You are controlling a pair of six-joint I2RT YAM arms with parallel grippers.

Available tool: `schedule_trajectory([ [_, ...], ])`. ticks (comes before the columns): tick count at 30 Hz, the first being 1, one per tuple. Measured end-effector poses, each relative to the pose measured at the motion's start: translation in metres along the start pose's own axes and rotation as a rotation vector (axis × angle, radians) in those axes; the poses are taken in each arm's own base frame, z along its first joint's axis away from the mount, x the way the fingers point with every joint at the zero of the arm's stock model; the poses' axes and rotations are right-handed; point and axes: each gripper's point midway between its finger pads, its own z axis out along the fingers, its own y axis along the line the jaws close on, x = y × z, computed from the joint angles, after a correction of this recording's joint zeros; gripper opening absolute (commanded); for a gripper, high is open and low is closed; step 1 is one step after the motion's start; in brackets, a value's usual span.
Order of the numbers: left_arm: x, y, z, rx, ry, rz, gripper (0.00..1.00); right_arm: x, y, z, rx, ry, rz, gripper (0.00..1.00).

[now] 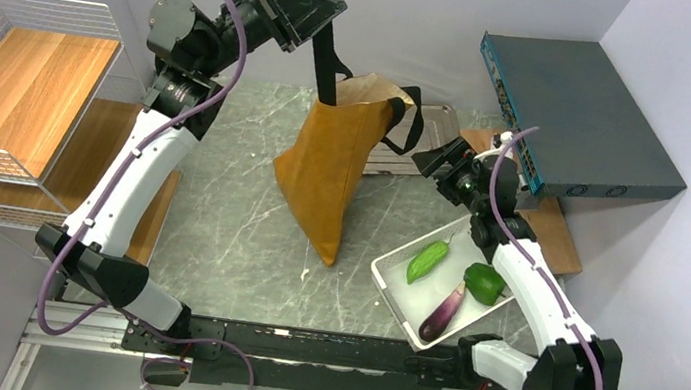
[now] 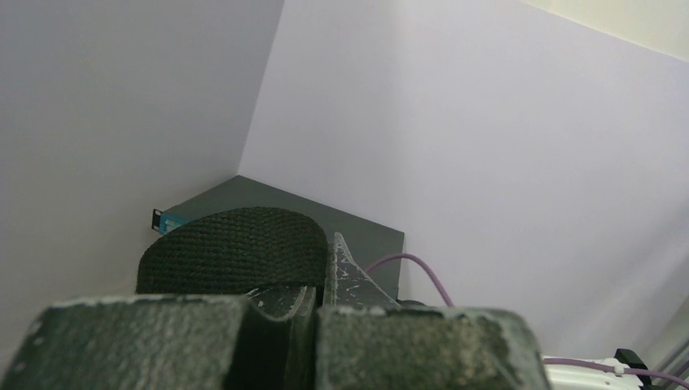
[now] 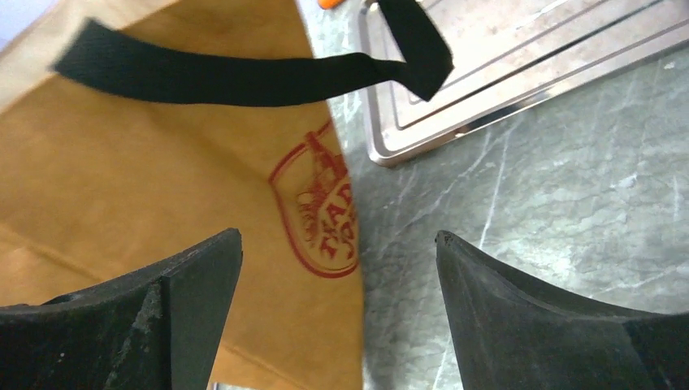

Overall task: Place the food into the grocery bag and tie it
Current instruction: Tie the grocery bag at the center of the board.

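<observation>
The mustard grocery bag hangs tilted over the marble table, its lower corner touching down. My left gripper is raised high at the back and shut on one black strap; the left wrist view shows the strap looped over the closed fingers. My right gripper is open and empty just right of the bag, facing its side and the loose second strap. A purple oblong vegetable and two green vegetables lie in a white tray. Bread and snack packets are out of view.
A metal tray lies behind the bag. A dark grey box sits at the back right on a wooden board. A wire rack with wooden shelves stands at the left.
</observation>
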Motion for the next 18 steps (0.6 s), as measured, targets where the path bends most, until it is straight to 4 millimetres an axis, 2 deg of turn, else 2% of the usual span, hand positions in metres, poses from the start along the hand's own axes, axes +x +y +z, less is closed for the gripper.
schedule_trajectory([
  [3, -0.006, -0.001, 0.0, -0.001, -0.007, 0.008, 0.0, 0.007, -0.015, 0.016, 0.037, 0.018, 0.002, 0.9],
  [7, -0.009, 0.002, 0.003, -0.006, -0.016, 0.011, 0.0, 0.02, -0.038, 0.049, 0.077, 0.049, 0.008, 0.9],
  [10, -0.009, 0.007, 0.005, -0.016, -0.018, 0.005, 0.0, 0.039, -0.063, 0.077, 0.117, 0.096, 0.028, 0.9],
  [13, -0.01, 0.01, 0.009, -0.021, -0.016, -0.003, 0.0, 0.061, -0.085, 0.097, 0.156, 0.146, 0.061, 0.88],
  [15, -0.011, 0.012, 0.011, -0.022, -0.016, -0.006, 0.0, 0.07, -0.093, 0.109, 0.177, 0.163, 0.07, 0.77],
  [17, -0.012, 0.013, 0.013, -0.024, -0.016, -0.008, 0.0, 0.075, -0.092, 0.119, 0.179, 0.168, 0.069, 0.36],
  [18, -0.012, 0.013, 0.014, -0.024, -0.016, -0.01, 0.0, 0.076, -0.089, 0.124, 0.17, 0.167, 0.064, 0.19],
])
